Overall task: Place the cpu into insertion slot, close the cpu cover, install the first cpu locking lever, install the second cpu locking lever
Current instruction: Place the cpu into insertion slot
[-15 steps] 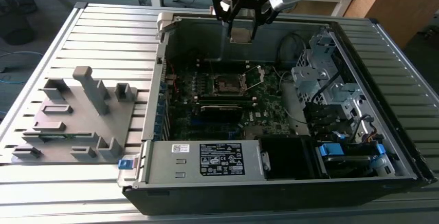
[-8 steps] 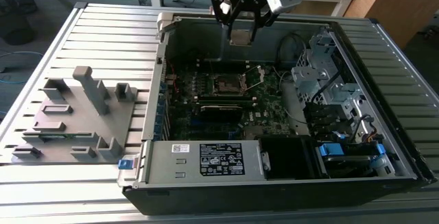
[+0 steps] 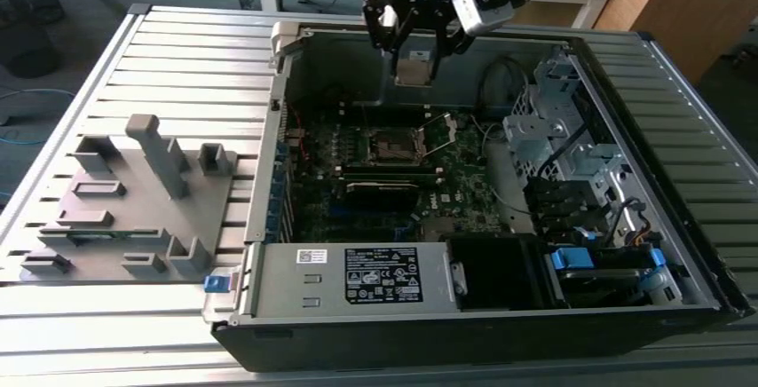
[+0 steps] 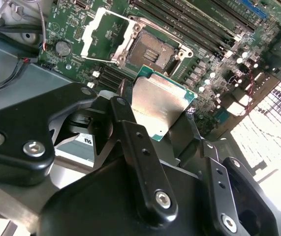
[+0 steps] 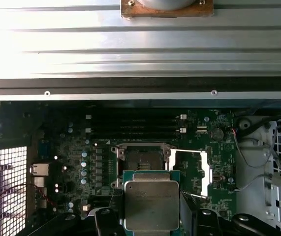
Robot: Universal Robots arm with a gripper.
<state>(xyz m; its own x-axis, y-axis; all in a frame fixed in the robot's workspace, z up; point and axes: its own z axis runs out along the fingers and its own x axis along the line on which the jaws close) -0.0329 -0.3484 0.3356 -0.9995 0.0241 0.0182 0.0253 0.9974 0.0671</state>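
Gripping cpu (image 3: pixel 413 69) by opposite edges, pincer (image 3: pixel 414 54) hangs above open computer case (image 3: pixel 280 50) in exterior view. Insertion slot (image 3: pixel 391 146) lies below pincer, well apart.
Second wrist view: cpu clamped flat between pincer fingers (image 4: pixel 125 115), silver top showing. Slot bare beyond pincer. cpu cover (image 4: pixel 103 37) swung open beside slot.
First wrist view: cpu held just short of empty slot.
Judgement: nothing seated yet. Placing, cover closing and both locking steps remain.

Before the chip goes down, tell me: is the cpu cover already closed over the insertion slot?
No, in the first wrist view the cpu cover is swung open beside the bare insertion slot.
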